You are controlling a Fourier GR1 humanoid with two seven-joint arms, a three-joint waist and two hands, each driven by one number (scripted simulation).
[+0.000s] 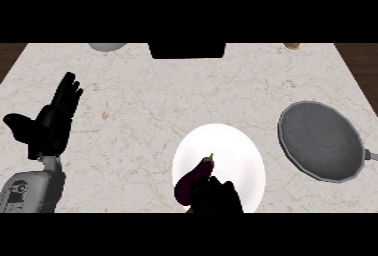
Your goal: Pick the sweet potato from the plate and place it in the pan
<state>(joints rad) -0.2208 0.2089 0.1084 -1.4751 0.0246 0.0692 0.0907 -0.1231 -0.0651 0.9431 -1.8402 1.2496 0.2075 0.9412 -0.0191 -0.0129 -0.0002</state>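
Head view: right hand (215,196) is at the near end of a dark purple eggplant (193,176) lying on the white plate (235,150), pan (322,141) to its right, left hand (52,120) resting open far left.

No readable text, label, brand, number or sign shows on anything here.
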